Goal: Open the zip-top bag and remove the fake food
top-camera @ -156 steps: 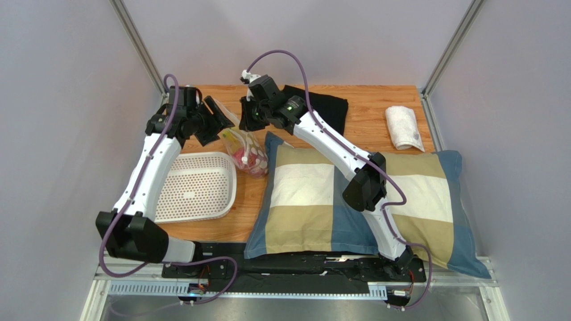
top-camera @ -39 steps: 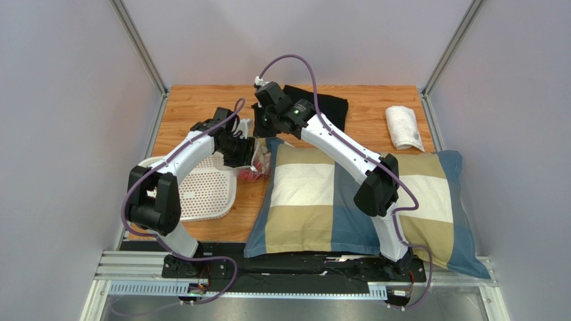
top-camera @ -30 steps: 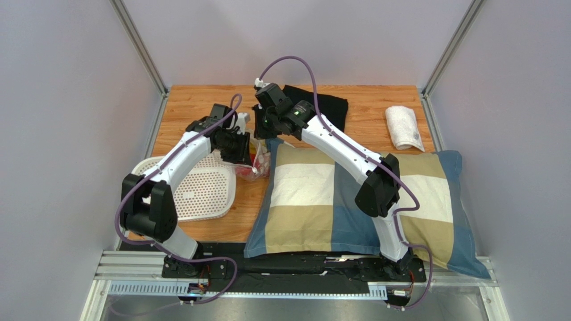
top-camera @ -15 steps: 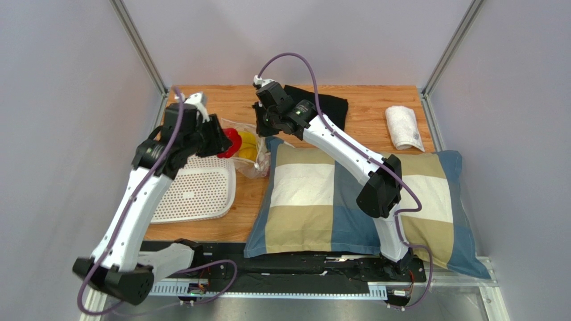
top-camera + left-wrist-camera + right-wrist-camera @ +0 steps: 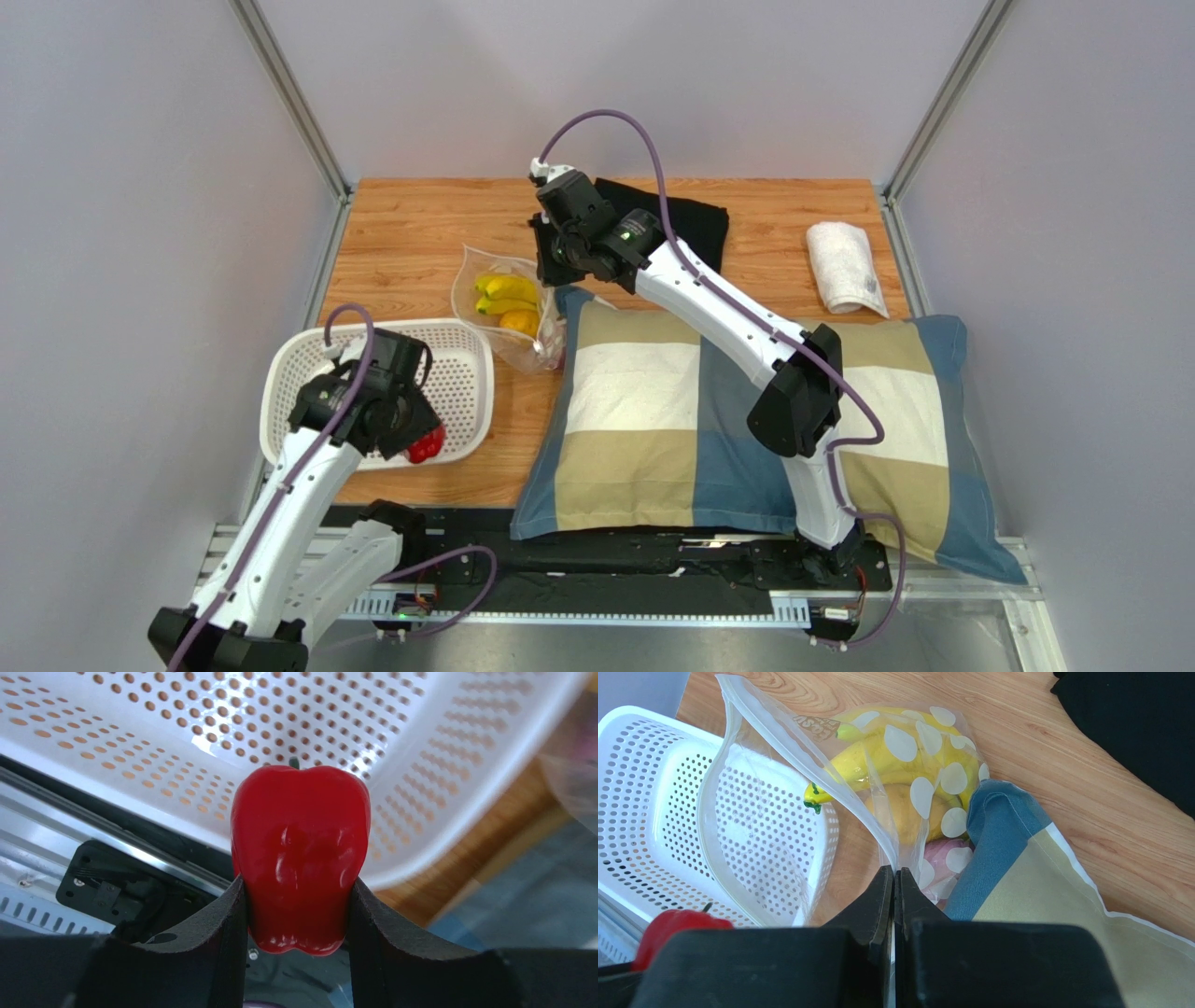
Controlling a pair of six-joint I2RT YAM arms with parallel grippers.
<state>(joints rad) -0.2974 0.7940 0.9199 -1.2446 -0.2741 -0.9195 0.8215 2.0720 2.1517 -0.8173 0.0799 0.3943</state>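
Observation:
My left gripper (image 5: 415, 443) (image 5: 298, 903) is shut on the red bell pepper (image 5: 300, 855) (image 5: 425, 445) and holds it over the near right corner of the white perforated tray (image 5: 460, 367) (image 5: 435, 777). My right gripper (image 5: 550, 275) (image 5: 895, 876) is shut on the rim of the clear spotted zip-top bag (image 5: 484, 266) (image 5: 808, 763), which lies open on the wood. The yellow banana bunch (image 5: 508, 291) (image 5: 878, 756), the orange-yellow fruit (image 5: 521, 322) (image 5: 906, 815) and the pink onion (image 5: 938, 866) are inside the bag.
A checked pillow (image 5: 730, 420) (image 5: 1046, 903) lies right of the bag, touching it. A folded black cloth (image 5: 687, 224) (image 5: 1137, 728) sits at the back, a rolled white towel (image 5: 845, 266) at the back right. Frame posts stand at the back corners.
My left gripper pulled the red pepper out of the bag and carried it toward me, over the tray's near right corner. The right gripper stayed on the bag's rim.

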